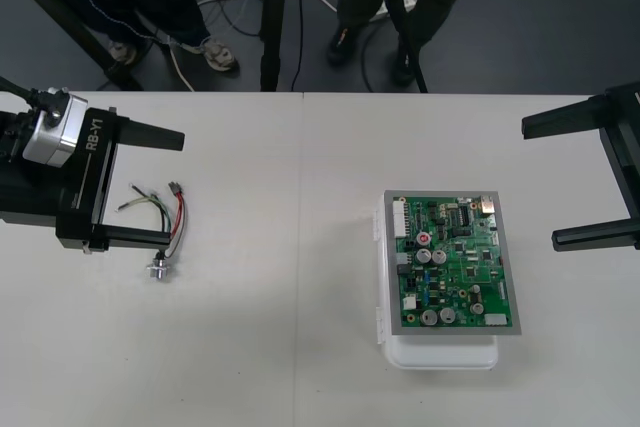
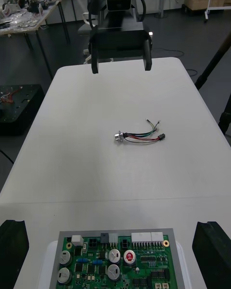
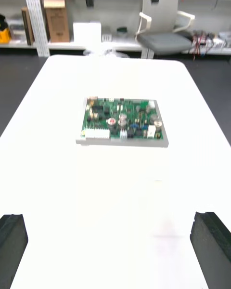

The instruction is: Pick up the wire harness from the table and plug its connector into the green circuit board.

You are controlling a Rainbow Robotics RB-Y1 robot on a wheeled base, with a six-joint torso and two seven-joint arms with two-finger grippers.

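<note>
Handling: the wire harness (image 1: 160,222) looks light and limp. Its thin red, black and green wires should bend at any touch and carry no push.
Rigid parts: only the small black plug (image 1: 177,188) and the round metal socket (image 1: 158,269) at the other end seem stiff. The socket is probably slick and may roll.
Harness place: it lies loose on the left part of the bench (image 1: 300,347), unplugged. The plug is at the far end, the socket at the near end and the wires are curled between.
Where to hold: best on the plug's body or the wires just behind it, so the plug stays steady. A pinch at mid-wire would likely leave the plug dangling.
Left gripper (image 1: 177,188): its fingers are spread wide and hold nothing. It hangs over the harness, which the front view shows between them, the nearer finger crossing the wires by the socket.
Right gripper (image 1: 540,184): spread wide too and holding nothing, at the right side just beyond the board.
Board: the green circuit board (image 1: 455,262) sits flat on its white base (image 1: 440,352), right of centre. I cannot tell which of its connectors takes the plug.
Surface: the bench is plain, pale and smooth. The harness may slide under a fingertip, and the wires lie so flat that fingers must come right down to it.
Room: the harness and board are well apart with bare bench between them, and nothing crowds either.
</note>
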